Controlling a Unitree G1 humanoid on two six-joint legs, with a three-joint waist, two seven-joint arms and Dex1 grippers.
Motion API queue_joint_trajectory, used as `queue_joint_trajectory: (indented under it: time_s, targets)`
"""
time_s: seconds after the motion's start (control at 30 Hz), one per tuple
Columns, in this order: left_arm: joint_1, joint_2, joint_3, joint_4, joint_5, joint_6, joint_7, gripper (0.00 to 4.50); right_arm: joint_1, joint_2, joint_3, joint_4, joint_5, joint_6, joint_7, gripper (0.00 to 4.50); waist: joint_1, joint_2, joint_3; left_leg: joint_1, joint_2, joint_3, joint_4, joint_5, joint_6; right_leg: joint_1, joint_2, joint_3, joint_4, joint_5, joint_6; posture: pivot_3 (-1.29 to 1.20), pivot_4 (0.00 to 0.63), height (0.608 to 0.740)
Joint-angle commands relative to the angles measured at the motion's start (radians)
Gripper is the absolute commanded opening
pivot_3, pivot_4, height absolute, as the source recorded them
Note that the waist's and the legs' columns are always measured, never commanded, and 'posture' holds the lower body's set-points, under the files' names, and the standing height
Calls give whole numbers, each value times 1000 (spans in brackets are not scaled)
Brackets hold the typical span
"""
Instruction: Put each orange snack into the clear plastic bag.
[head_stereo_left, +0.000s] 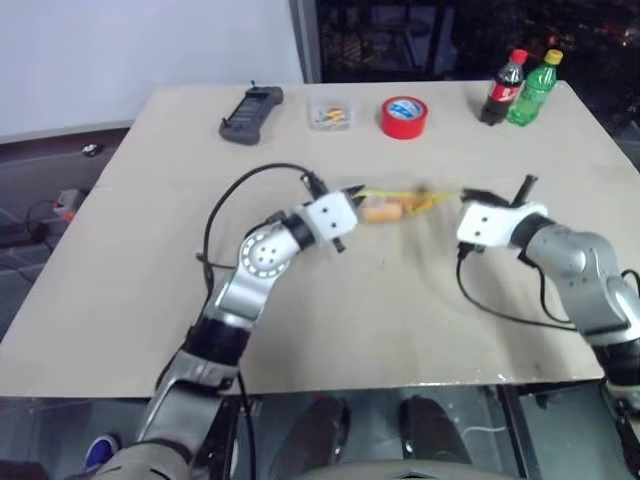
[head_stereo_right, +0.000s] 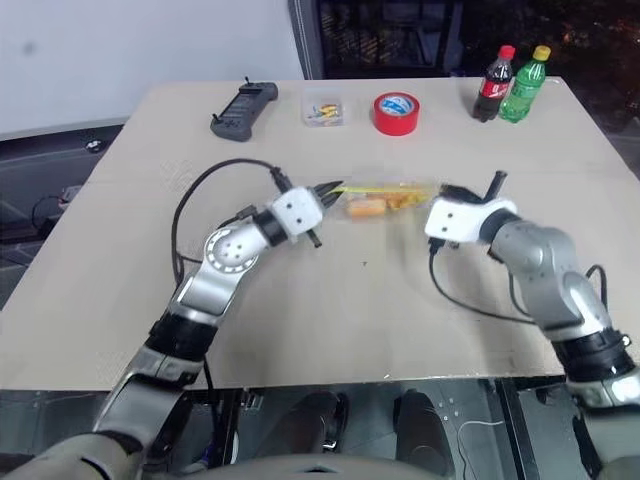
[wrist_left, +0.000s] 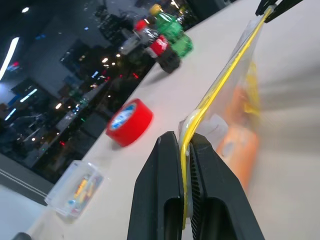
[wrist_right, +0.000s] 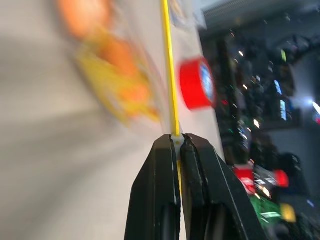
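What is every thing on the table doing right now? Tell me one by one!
Clear plastic bag with yellow seal strip: stretched between both grippers, orange snacks inside.
Orange snacks: inside the bag.
Left gripper: shut on the bag's seal edge.
Right gripper: shut on the other end.
Red tape roll: lying flat.
Two small bottles: upright, capped.
Small clear box: appears closed.

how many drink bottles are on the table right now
2. Both stand upright, side by side and close together, at the table's far right corner: a dark cola bottle with a red cap, and a green bottle with a yellow cap just to its right. None looks hidden.
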Motion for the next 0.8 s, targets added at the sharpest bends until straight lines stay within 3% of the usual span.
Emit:
queue_joint_trajectory:
  time_s: [0.03,0.2,0.3,0.37,0.57,0.67,0.7,0.8]
  targets:
    - [-154,28,66,204,4,-74,55,0,-128,-73,-52,219,-25,-39,-57,22,1,0,0,0,0,0,0,0,0,0,0,0,0,0,0,0,150,740]
    - [-397,19,57,502,23,-216,113,0,-310,-110,-22,394,-16,-157,-54,22,-8,-1,0,-3,0,0,-4,0,0,-2,0,0,-4,0,0,0,150,740]
    - [-428,12,51,548,-3,-325,77,0,-304,-139,-47,362,19,-162,-11,22,-12,-1,0,-12,-1,0,-6,0,0,-13,-2,0,-6,0,0,0,150,740]
    - [-358,19,29,493,-20,-375,14,0,-207,-169,-86,243,68,-132,41,22,-16,-1,0,-21,-2,0,-3,0,1,-21,-4,-1,-4,0,0,0,150,740]
    - [-17,35,-22,177,-39,-282,-114,0,162,-182,-121,-82,143,-66,140,22,-44,0,0,-21,-5,0,-4,-2,4,-26,-12,-3,-1,0,0,0,150,740]
    - [167,65,-44,-22,-76,-176,-196,1050,313,-143,-143,-199,183,-4,147,1040,-49,0,0,-19,-8,1,-5,-2,5,-28,-12,1,1,0,0,0,150,740]
    - [209,80,-39,-79,-100,-136,-223,1569,355,-140,-157,-230,201,15,155,1595,-47,0,0,-18,-7,1,-3,-2,4,-27,-11,1,3,0,0,0,150,740]
    - [314,145,24,-238,-230,39,-296,2520,476,-133,-253,-318,293,103,195,2565,-37,2,0,-15,-4,1,1,0,1,-24,-4,1,4,8,-1,0,150,740]
